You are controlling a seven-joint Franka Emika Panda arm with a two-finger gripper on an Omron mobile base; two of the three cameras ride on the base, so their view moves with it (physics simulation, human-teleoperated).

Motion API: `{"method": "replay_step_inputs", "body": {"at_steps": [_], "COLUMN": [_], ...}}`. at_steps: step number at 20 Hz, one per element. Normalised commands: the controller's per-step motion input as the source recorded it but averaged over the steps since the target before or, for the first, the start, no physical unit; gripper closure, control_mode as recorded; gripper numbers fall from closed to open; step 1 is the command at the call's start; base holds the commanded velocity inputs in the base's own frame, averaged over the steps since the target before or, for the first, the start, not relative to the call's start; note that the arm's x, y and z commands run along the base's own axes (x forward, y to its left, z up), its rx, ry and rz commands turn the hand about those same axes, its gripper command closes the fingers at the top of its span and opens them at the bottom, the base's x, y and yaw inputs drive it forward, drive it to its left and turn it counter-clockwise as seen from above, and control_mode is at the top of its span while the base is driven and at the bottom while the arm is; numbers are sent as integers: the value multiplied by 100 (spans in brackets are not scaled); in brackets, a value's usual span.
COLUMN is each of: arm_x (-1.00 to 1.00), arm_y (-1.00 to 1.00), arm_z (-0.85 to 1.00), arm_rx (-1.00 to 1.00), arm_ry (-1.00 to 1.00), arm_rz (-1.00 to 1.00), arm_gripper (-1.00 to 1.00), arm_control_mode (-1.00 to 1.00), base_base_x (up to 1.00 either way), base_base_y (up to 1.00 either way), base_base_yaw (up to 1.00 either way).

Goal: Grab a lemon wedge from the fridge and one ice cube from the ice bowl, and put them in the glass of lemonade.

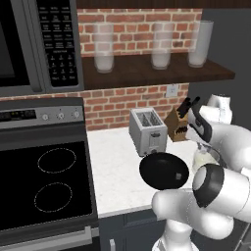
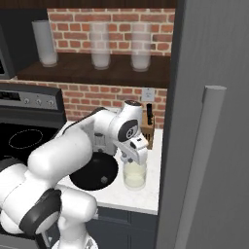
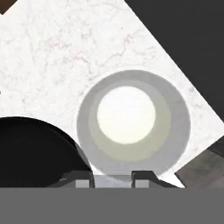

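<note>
White marble counter carries the glass of lemonade, directly under the gripper, whose jaws hold an ice cube. Just beside it sits the ice bowl; the right base view shows one cube inside. Fridge right.

A red brick wall backs a dark wooden shelf and the white marble table. A black glass stove top sits left, beneath a microwave.

Ice bowl beside glass of lemonade
</note>
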Motion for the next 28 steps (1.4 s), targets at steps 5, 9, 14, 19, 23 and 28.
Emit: {"method": "replay_step_inputs", "body": {"at_steps": [5,9,14,19,23,28], "arm_x": [38,14,0,-40,-8,0], "arm_y": [0,-19,-35,-29,-1,12], "arm_z": [-53,-58,-18,0,2,1], "arm_rx": [-15,-13,-3,0,-1,0], "arm_ry": [12,9,8,1,0,-1], "arm_rz": [1,0,0,0,0,0], "arm_gripper": [100,100,100,100,100,100], "arm_control_mode": [-100,-100,-100,-100,-100,-100], "base_base_x": [0,0,0,0,0,0], "base_base_y": [0,0,0,0,0,0], "base_base_yaw": [0,0,0,0,0,0]}}
